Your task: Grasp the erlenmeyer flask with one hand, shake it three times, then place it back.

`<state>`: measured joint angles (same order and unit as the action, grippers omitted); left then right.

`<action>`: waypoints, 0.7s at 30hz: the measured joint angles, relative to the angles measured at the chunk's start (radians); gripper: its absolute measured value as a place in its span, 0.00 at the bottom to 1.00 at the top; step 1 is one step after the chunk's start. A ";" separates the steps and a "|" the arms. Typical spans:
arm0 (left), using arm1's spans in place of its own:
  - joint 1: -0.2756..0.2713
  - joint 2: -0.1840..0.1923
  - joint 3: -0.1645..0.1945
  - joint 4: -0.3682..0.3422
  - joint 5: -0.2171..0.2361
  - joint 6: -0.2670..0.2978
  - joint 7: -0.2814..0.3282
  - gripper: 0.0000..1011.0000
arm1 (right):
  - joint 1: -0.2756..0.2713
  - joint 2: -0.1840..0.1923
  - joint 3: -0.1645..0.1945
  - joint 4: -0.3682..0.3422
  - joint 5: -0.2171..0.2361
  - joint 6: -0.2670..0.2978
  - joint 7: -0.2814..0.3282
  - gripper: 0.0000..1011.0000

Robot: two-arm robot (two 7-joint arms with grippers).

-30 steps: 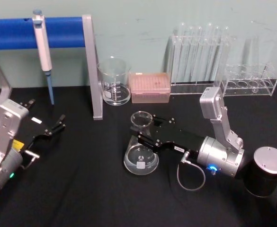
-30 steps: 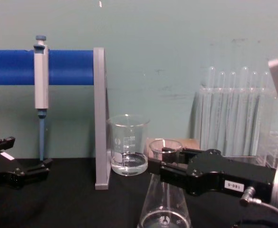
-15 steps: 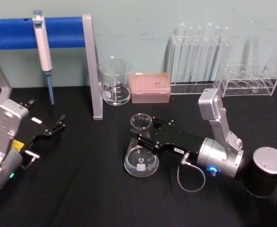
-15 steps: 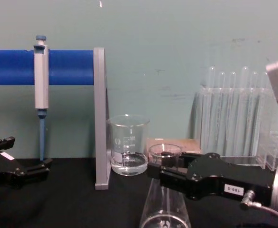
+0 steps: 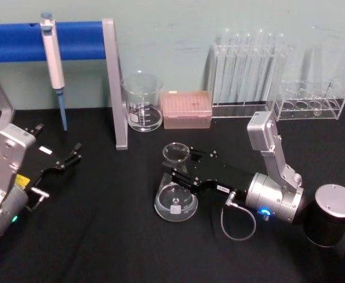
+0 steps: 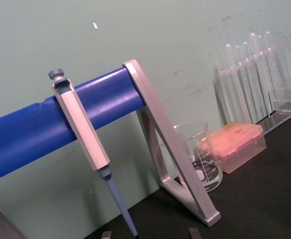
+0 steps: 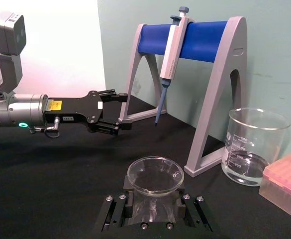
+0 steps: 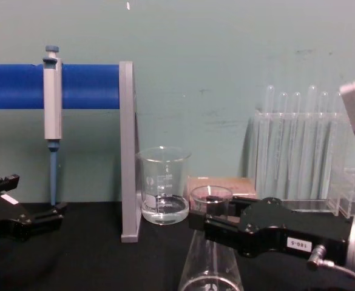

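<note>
Beaker (image 7: pixel 255 145) graduations read 500, 400, 300, 200 — right wrist view. Label on the flask (image 5: pixel 176 194) — not legible.

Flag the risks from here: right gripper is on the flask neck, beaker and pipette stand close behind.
1. The right gripper clamps the clear glass conical erlenmeyer flask only at its narrow neck; smooth glass could slip or tilt while being shaken.
2. The straight-sided glass beaker holding some liquid and the grey leg of the blue-barred pipette stand stand just behind; a wide swing might strike them.
3. The left gripper sits open at the table's left side, likely safe.
</note>
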<state>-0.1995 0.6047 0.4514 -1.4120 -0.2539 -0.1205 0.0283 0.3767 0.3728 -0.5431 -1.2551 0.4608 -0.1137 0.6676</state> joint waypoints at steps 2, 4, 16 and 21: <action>0.000 0.000 0.000 0.000 0.000 0.000 0.000 0.99 | 0.000 0.000 0.000 0.000 0.000 0.001 -0.001 0.45; 0.000 0.000 0.000 0.000 0.000 0.000 0.000 0.99 | -0.001 0.000 0.000 -0.001 0.000 0.002 -0.003 0.45; 0.000 0.000 0.000 0.000 0.000 0.000 0.000 0.99 | -0.003 0.000 0.000 -0.002 -0.002 0.004 -0.004 0.45; 0.000 0.000 0.000 0.000 0.000 0.000 0.000 0.99 | -0.003 0.000 0.000 -0.002 -0.002 0.005 -0.004 0.45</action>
<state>-0.1995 0.6047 0.4514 -1.4120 -0.2539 -0.1205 0.0283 0.3740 0.3733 -0.5432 -1.2573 0.4590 -0.1091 0.6636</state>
